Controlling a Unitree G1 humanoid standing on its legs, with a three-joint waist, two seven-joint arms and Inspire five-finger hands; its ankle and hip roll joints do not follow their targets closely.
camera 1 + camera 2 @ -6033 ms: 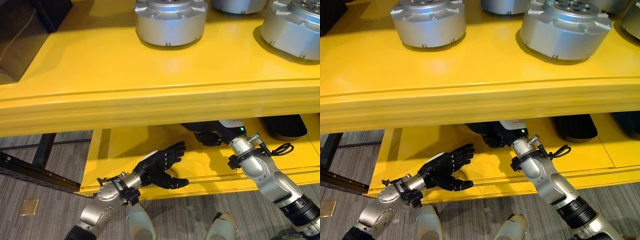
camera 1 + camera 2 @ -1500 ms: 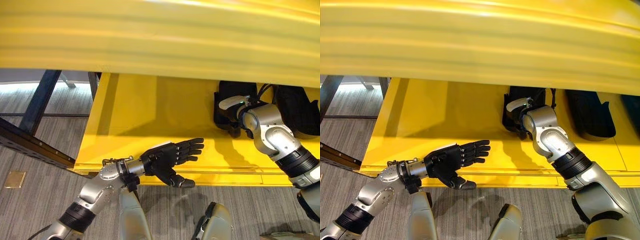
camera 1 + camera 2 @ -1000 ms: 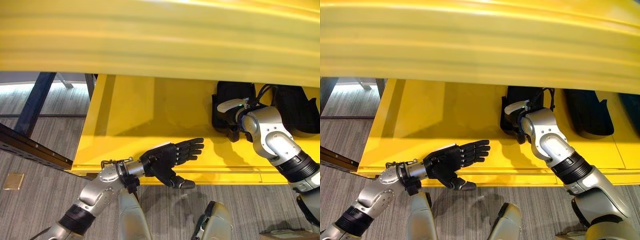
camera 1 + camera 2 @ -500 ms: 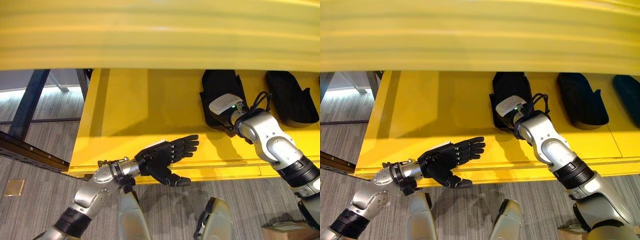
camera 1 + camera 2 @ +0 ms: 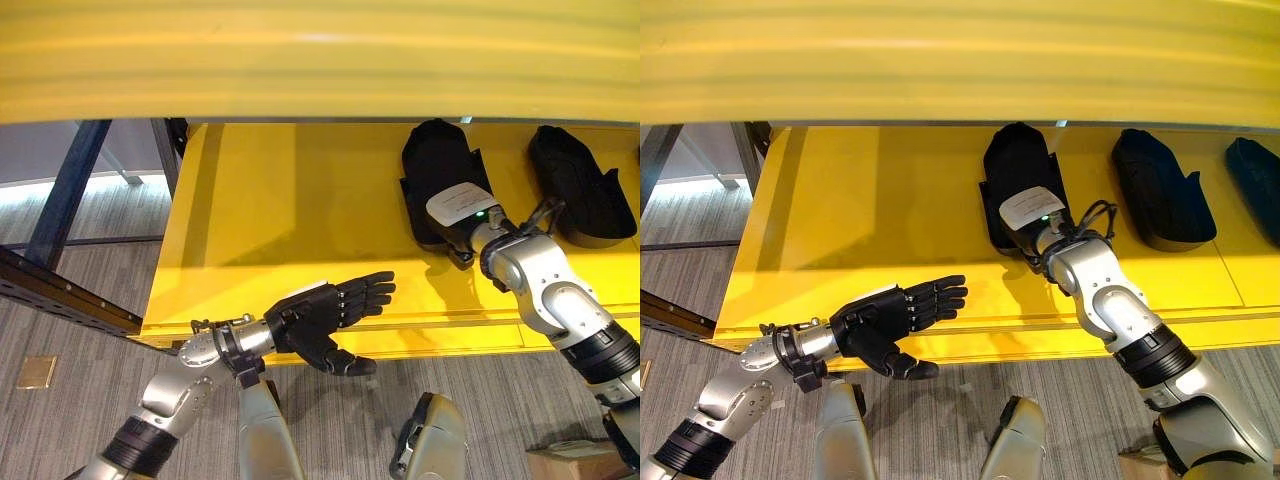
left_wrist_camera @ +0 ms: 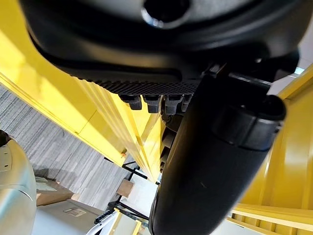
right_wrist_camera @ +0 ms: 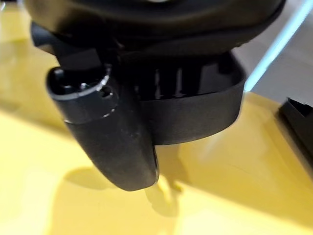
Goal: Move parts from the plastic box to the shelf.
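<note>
Fingers of the left hand (image 5: 318, 318) are stretched out straight and hold nothing, low and left of centre over the front edge of the yellow shelf (image 5: 290, 205). At centre right the right hand (image 5: 1032, 225) lies on a black part (image 5: 1015, 165) resting on that shelf; whether its fingers grip it cannot be told. Another black part (image 5: 1155, 190) lies at the upper right.

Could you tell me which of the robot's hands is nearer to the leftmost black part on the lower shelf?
Right. The right hand lies on the leftmost black part. The left hand hovers open at the lower shelf front edge, well apart from it.
</note>
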